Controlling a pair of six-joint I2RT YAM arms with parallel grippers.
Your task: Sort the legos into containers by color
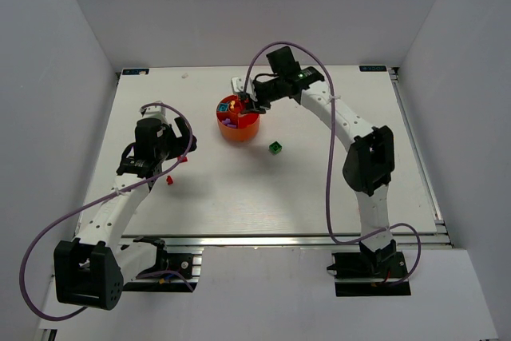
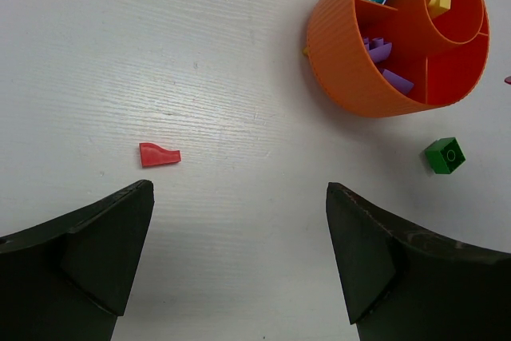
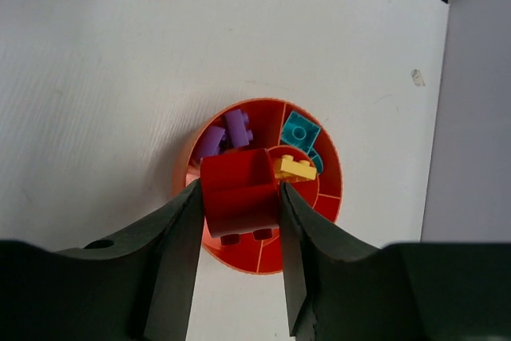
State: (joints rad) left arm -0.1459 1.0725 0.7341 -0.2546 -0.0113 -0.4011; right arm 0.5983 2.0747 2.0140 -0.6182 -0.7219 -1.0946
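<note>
The round orange bowl (image 1: 238, 132) (image 2: 343, 45) (image 3: 323, 197) stands at the table's middle back, split into wedge containers around a central cup. Purple legos (image 3: 235, 127), cyan legos (image 3: 300, 132) and a yellow lego (image 3: 295, 168) in the cup lie inside. My right gripper (image 1: 243, 104) (image 3: 238, 197) hangs just over the bowl, shut on a red lego (image 3: 238, 189). A green lego (image 1: 275, 147) (image 2: 445, 155) sits on the table right of the bowl. A small red lego (image 2: 160, 154) lies ahead of my left gripper (image 1: 172, 125) (image 2: 239, 221), which is open and holds nothing.
A further red piece (image 1: 169, 180) lies on the white table beside the left arm. Grey walls enclose the table on three sides. A small white scrap (image 3: 416, 77) lies behind the bowl near the wall.
</note>
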